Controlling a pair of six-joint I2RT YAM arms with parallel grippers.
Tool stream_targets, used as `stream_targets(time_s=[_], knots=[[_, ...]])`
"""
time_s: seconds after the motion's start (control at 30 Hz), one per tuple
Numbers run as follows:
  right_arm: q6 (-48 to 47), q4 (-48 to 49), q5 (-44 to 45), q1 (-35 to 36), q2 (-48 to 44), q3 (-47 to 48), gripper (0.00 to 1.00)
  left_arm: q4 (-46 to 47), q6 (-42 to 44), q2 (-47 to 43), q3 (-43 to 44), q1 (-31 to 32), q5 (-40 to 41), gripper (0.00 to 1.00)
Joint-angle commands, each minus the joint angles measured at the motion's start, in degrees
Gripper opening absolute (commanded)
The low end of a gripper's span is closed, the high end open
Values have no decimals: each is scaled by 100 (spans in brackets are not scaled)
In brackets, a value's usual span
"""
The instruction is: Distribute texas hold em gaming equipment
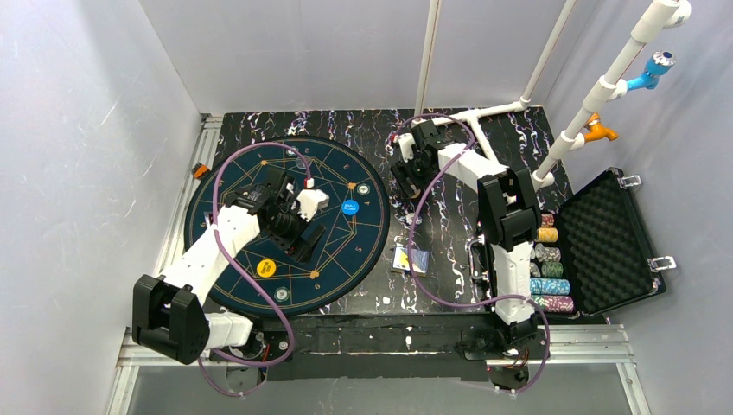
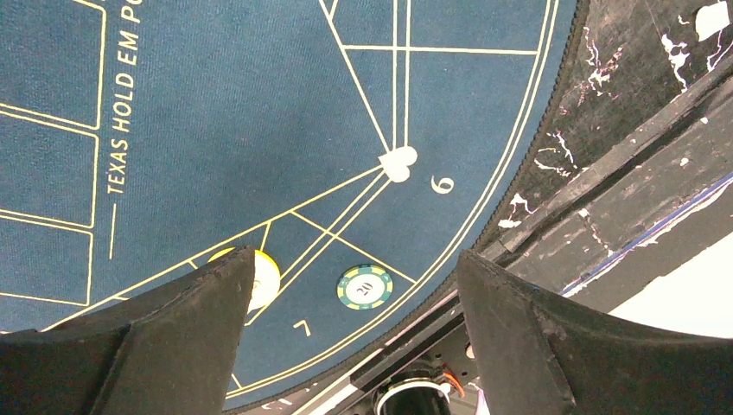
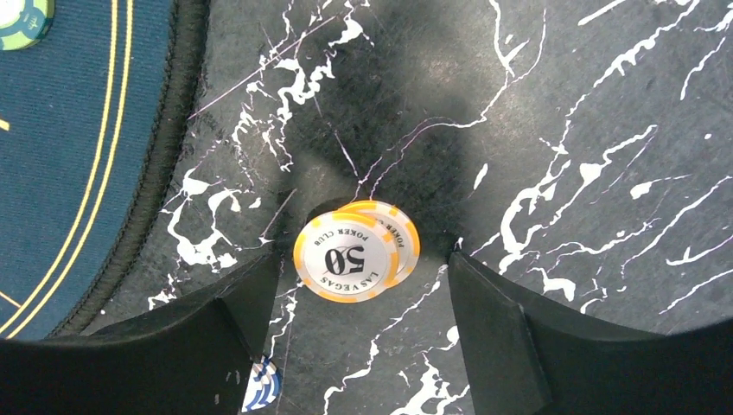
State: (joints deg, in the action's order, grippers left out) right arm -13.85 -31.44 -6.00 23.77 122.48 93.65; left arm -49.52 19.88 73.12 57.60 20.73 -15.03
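Note:
Two orange-edged "50" poker chips (image 3: 346, 259) lie overlapped on the black marbled table, between the tips of my right gripper (image 3: 363, 264); its jaws stand apart, clear of both chips. From above, that gripper (image 1: 408, 175) hangs just right of the mat. My left gripper (image 2: 356, 259) hovers open and empty over the mat's near rim. A green "20" chip (image 2: 364, 287) lies below it, and a yellow button disc (image 2: 264, 278) is half hidden by the left finger. A blue button disc (image 1: 350, 207) and playing cards (image 1: 411, 259) also show.
The round dark-blue mat (image 1: 337, 164) covers the table's left half. An open black foam-lined case (image 1: 609, 238) at the right holds rows of chips (image 1: 549, 270). A blue-and-white chip (image 3: 259, 385) peeks out beside my right gripper's left finger. White pipes stand at the back right.

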Motion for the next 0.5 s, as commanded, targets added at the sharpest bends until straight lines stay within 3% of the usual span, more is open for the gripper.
stream_targets(time_s=[0.0, 0.47], knots=[[-69, -141, 86, 18, 215, 230, 77, 1, -2, -184, 41, -34, 17, 85], [-227, -471, -128, 22, 271, 275, 28, 15, 9, -162, 69, -34, 61, 85]])
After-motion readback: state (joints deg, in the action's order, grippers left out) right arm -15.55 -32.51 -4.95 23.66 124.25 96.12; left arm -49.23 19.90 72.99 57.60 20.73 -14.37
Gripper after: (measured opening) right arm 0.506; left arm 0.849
